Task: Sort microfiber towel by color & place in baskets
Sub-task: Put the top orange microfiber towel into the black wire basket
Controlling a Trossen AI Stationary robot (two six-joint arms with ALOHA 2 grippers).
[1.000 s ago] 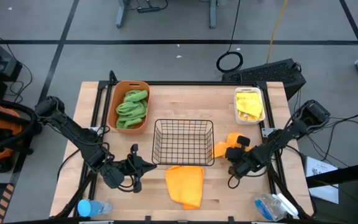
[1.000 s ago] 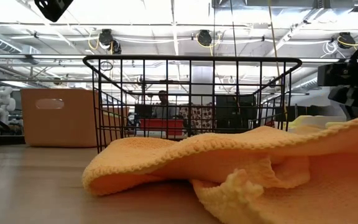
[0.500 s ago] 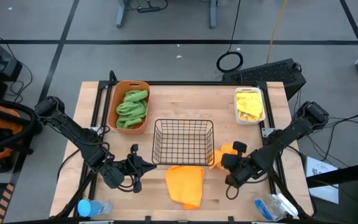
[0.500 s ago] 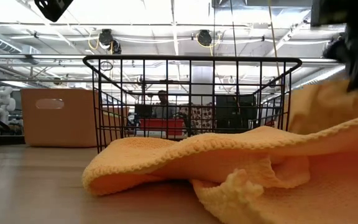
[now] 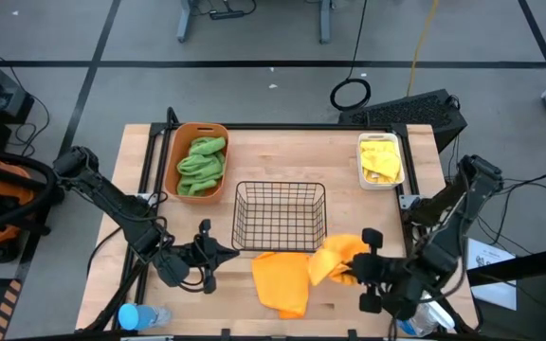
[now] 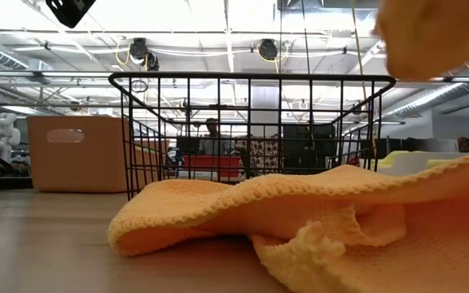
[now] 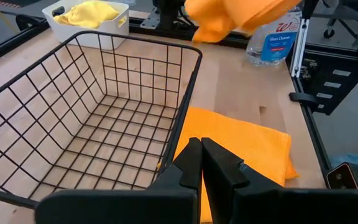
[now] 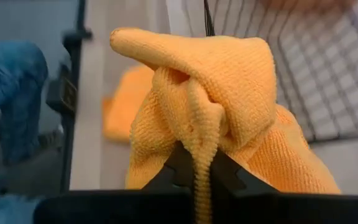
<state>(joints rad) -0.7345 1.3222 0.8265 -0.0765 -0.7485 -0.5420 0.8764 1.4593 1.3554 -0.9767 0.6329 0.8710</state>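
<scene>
Held towel: an orange microfiber towel (image 5: 335, 259) hangs bunched from the right gripper (image 5: 366, 270), lifted clear of the table, near the front right corner of the black wire-mesh basket (image 5: 280, 217).
Grip: the right wrist view shows the right gripper's fingers clamped on a pinched ridge of the cloth (image 8: 204, 118), with folds spilling to both sides of them.
Handling, as a judgement: light, soft and limp; it sags and drapes rather than holds shape, so a pinch on a gathered fold is safer than one on a single edge, which could slip out.
Second towel: another orange towel (image 5: 282, 279) lies flat and partly folded on the table, just beside the held one and touching the basket's front edge; a raised fold or a corner looks like the best place to take it.
Left gripper: the left gripper (image 7: 199, 163) is raised above the table with its fingers pressed together and empty, the flat towel just ahead of its tips and the basket beside it.
Basket: empty.
Other bins: the orange plastic tub (image 5: 198, 161) holds green towels (image 5: 202, 163); the white bin (image 5: 380, 161) holds a yellow towel (image 5: 380, 158); both sit well beyond the right gripper, past the basket.
</scene>
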